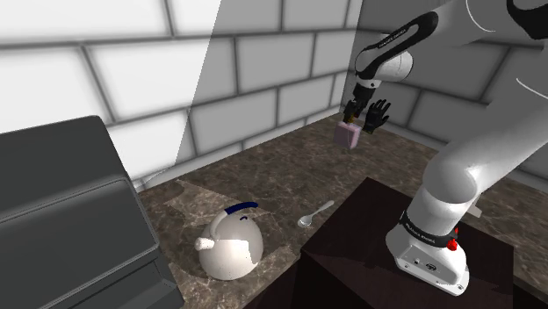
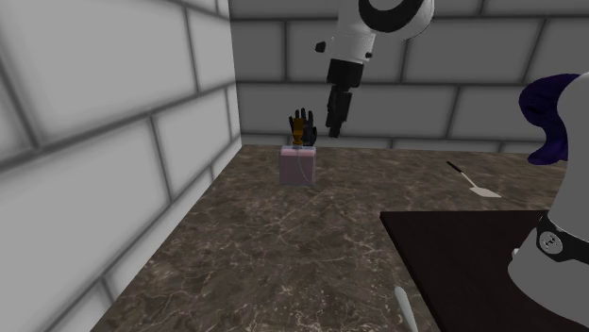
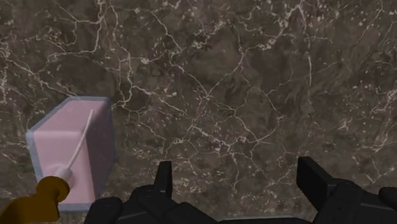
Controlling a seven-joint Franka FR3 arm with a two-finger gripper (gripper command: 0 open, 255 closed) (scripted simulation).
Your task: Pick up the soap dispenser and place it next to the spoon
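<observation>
The white arm (image 1: 475,160) stretches over the marble table (image 3: 222,76), wrist pointing straight down. Its jaws hang wide open and empty, above and beside the pink dispenser (image 3: 71,147).

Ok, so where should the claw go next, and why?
Probably a short slide sideways, to bring it over the soap dispenser. The claw is open, but bare counter lies between its fingers, and the dispenser stands off to one side, untouched.
</observation>
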